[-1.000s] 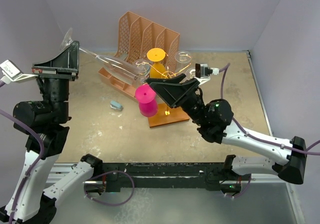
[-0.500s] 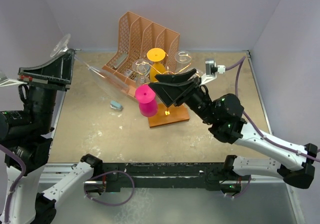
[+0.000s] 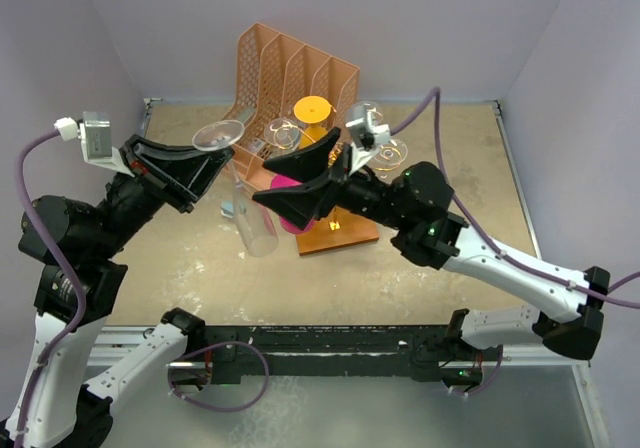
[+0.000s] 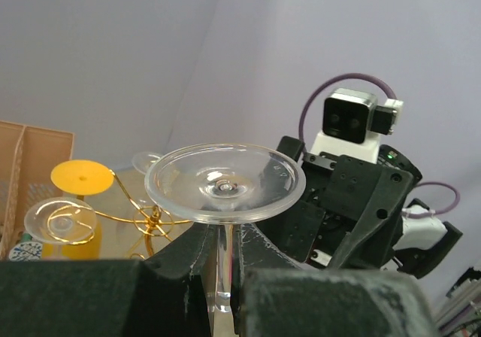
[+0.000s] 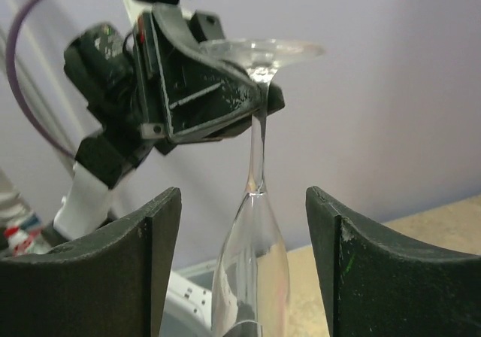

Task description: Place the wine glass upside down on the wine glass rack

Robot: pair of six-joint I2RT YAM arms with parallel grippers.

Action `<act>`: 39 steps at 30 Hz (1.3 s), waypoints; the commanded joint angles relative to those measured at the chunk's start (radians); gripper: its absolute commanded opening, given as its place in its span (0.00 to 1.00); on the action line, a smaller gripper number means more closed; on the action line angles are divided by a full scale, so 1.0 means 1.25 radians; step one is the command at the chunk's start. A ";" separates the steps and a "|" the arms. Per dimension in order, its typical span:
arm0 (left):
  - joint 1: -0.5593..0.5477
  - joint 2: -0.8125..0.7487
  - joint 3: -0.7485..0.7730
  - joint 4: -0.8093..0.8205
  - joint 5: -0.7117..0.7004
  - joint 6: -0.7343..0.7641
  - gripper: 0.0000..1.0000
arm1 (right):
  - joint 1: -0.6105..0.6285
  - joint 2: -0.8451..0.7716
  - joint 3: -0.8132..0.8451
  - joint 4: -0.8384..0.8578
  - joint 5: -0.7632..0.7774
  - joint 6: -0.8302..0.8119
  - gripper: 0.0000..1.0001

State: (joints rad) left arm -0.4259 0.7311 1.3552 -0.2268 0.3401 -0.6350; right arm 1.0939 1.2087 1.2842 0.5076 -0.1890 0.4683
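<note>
My left fingers (image 3: 190, 168) pinch the glass (image 3: 250, 213) by its thin stem, foot up, bowl hanging above the counter (image 3: 450, 188) just left of the rack (image 3: 345, 230), right fingers (image 5: 361, 269) spread by the bowl: light, slick, brittle, so I'd hold the stem, gently.

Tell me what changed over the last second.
The left hand swung in from the left, turning the glass from lying slanted to hanging foot up, bowl down. The right hand, open, moved left up to the glass. The left hand kept its grip on the stem; rack and organizer stayed put.
</note>
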 commanded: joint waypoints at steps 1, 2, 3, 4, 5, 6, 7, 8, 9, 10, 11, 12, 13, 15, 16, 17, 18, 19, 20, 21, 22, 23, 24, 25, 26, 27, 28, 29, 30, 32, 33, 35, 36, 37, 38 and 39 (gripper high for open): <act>0.002 -0.014 -0.007 0.069 0.090 -0.013 0.00 | 0.003 0.038 0.047 0.019 -0.127 -0.015 0.67; 0.001 -0.014 -0.012 0.075 0.098 -0.015 0.00 | 0.004 0.048 0.049 0.021 -0.140 -0.012 0.66; 0.001 -0.013 -0.015 0.076 0.102 -0.015 0.00 | 0.004 0.053 0.048 0.025 -0.151 -0.009 0.65; 0.002 -0.013 -0.017 0.076 0.105 -0.016 0.00 | 0.004 0.056 0.044 0.035 -0.163 -0.004 0.64; 0.002 -0.014 -0.019 0.078 0.109 -0.016 0.00 | 0.004 0.058 0.039 0.048 -0.174 0.003 0.63; 0.001 -0.012 -0.020 0.079 0.116 -0.017 0.00 | 0.004 0.060 0.034 0.062 -0.186 0.009 0.62; 0.001 -0.012 -0.021 0.082 0.122 -0.018 0.00 | 0.004 0.063 0.031 0.072 -0.194 0.015 0.61; 0.002 -0.011 -0.022 0.085 0.130 -0.020 0.00 | 0.004 0.066 0.031 0.077 -0.197 0.020 0.60; 0.001 -0.010 -0.024 0.088 0.139 -0.023 0.00 | 0.004 0.070 0.033 0.078 -0.196 0.023 0.58; 0.002 -0.009 -0.026 0.091 0.146 -0.023 0.00 | 0.003 0.074 0.035 0.079 -0.192 0.027 0.57; 0.001 -0.010 -0.027 0.093 0.152 -0.023 0.00 | 0.004 0.078 0.037 0.078 -0.188 0.029 0.55; 0.001 -0.011 -0.029 0.094 0.160 -0.024 0.00 | 0.004 0.082 0.039 0.077 -0.185 0.032 0.53; 0.001 -0.011 -0.030 0.095 0.167 -0.024 0.00 | 0.004 0.086 0.041 0.077 -0.183 0.035 0.51; 0.002 -0.012 -0.033 0.097 0.180 -0.022 0.00 | 0.004 0.093 0.046 0.080 -0.179 0.042 0.47; 0.002 -0.011 -0.035 0.097 0.186 -0.022 0.00 | 0.004 0.097 0.047 0.082 -0.178 0.044 0.45; 0.002 -0.011 -0.036 0.100 0.195 -0.023 0.00 | 0.004 0.100 0.048 0.083 -0.176 0.046 0.44; 0.001 -0.011 -0.034 0.101 0.204 -0.023 0.00 | 0.004 0.103 0.051 0.083 -0.175 0.048 0.42; 0.001 -0.011 -0.035 0.100 0.210 -0.023 0.00 | 0.004 0.106 0.054 0.082 -0.173 0.049 0.40; 0.002 -0.011 -0.035 0.100 0.217 -0.022 0.00 | 0.004 0.108 0.056 0.082 -0.170 0.051 0.37; 0.002 -0.012 -0.034 0.100 0.223 -0.020 0.00 | 0.004 0.108 0.056 0.084 -0.169 0.052 0.33; 0.002 -0.013 -0.034 0.099 0.227 -0.019 0.00 | 0.003 0.107 0.057 0.087 -0.169 0.054 0.30; 0.002 -0.012 -0.034 0.098 0.233 -0.017 0.00 | 0.004 0.108 0.056 0.089 -0.170 0.054 0.26; 0.002 -0.013 -0.035 0.097 0.239 -0.017 0.00 | 0.004 0.108 0.054 0.093 -0.169 0.057 0.22; 0.002 -0.012 -0.035 0.096 0.244 -0.017 0.00 | 0.004 0.107 0.053 0.096 -0.169 0.057 0.20; 0.002 -0.011 -0.036 0.093 0.248 -0.015 0.00 | 0.004 0.105 0.051 0.099 -0.168 0.059 0.18; 0.002 -0.011 -0.035 0.087 0.248 -0.012 0.00 | 0.004 0.104 0.046 0.105 -0.166 0.063 0.18; 0.002 -0.011 -0.037 0.082 0.247 -0.008 0.00 | 0.003 0.102 0.044 0.109 -0.166 0.064 0.19; 0.002 -0.012 -0.038 0.080 0.245 -0.007 0.00 | 0.004 0.100 0.042 0.112 -0.167 0.065 0.20; 0.002 -0.012 -0.040 0.080 0.244 -0.006 0.00 | 0.004 0.100 0.042 0.114 -0.167 0.066 0.20; 0.002 -0.014 -0.044 0.080 0.244 -0.007 0.00 | 0.004 0.099 0.041 0.113 -0.162 0.066 0.24; 0.002 -0.015 -0.045 0.081 0.243 -0.007 0.00 | 0.003 0.098 0.040 0.114 -0.157 0.066 0.26; 0.002 -0.015 -0.047 0.080 0.240 -0.007 0.00 | 0.003 0.098 0.037 0.114 -0.145 0.065 0.30; 0.002 -0.014 -0.048 0.080 0.237 -0.008 0.00 | 0.004 0.098 0.037 0.114 -0.141 0.065 0.32; 0.001 -0.014 -0.050 0.080 0.236 -0.010 0.00 | 0.004 0.098 0.036 0.115 -0.138 0.065 0.34; 0.002 -0.012 -0.051 0.079 0.238 -0.010 0.00 | 0.004 0.099 0.035 0.115 -0.136 0.063 0.36; 0.002 -0.013 -0.050 0.076 0.238 -0.010 0.00 | 0.004 0.099 0.035 0.116 -0.133 0.063 0.38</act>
State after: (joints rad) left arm -0.4248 0.7204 1.2991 -0.1574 0.6037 -0.6399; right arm 1.0996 1.3487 1.3033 0.5743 -0.4023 0.5495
